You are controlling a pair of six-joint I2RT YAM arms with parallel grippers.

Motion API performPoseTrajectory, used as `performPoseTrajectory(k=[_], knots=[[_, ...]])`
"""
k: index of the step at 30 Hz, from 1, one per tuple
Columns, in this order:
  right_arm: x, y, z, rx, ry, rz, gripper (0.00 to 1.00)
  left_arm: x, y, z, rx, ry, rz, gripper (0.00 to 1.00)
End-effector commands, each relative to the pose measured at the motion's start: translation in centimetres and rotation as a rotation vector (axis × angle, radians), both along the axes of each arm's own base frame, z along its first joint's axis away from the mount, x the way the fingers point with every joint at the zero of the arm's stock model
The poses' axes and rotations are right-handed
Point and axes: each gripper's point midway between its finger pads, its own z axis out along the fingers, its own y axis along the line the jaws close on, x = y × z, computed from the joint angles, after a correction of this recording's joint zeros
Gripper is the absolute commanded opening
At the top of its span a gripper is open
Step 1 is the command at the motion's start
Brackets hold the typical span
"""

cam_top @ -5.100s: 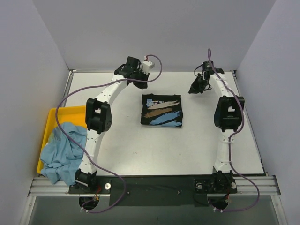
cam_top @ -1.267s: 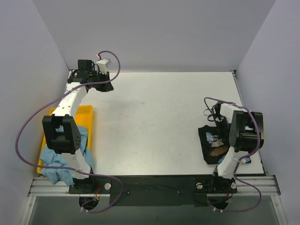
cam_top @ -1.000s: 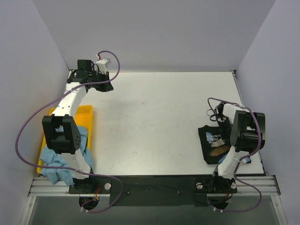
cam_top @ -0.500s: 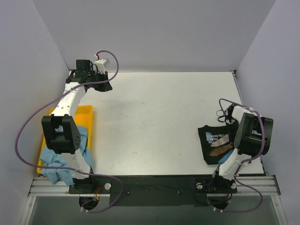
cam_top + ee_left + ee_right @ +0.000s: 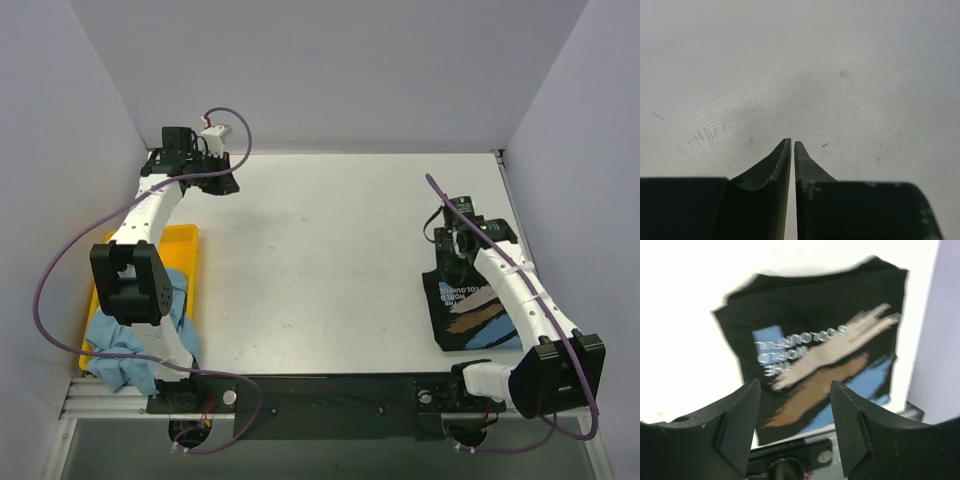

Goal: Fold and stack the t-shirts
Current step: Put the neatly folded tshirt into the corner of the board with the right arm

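Note:
The black t-shirt (image 5: 470, 315) lies folded on the table at the near right, its brown, grey and blue print facing up. In the right wrist view the black t-shirt (image 5: 815, 345) lies below and beyond my right gripper (image 5: 795, 385), which is open and empty. From above, the right gripper (image 5: 452, 262) hovers just over the shirt's far edge. The light blue t-shirt (image 5: 125, 350) is crumpled in the yellow tray and spills over its near end. My left gripper (image 5: 222, 184) is at the far left corner. The left gripper (image 5: 793, 142) is shut to a thin slit over bare table.
The yellow tray (image 5: 165, 240) sits along the left edge, partly under the left arm. Grey walls close in the table on the left, back and right. The black shirt lies close to the near right edge, next to the right arm's base (image 5: 545, 385).
My right gripper has opened and lifted away from the black t-shirt, and the right arm's elbow has swung toward the near edge. The left arm has swung toward the far left corner.

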Motion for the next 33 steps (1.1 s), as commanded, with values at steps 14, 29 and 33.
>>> performPoseTrajectory(k=[14, 29, 33], knots=[[2.9, 5.5, -10.1, -0.091, 0.177, 0.144, 0.26, -0.4, -0.3, 4.2, 0.008, -0.111, -0.012, 0.19], [0.1, 1.0, -12.1, -0.08, 0.367, 0.109, 0.0, -0.2, 0.1, 4.1, 0.025, -0.117, -0.003, 0.19], [-0.9, 1.2, -12.2, -0.074, 0.418, 0.193, 0.0, -0.2, 0.1, 3.8, 0.026, -0.112, -0.004, 0.19]])
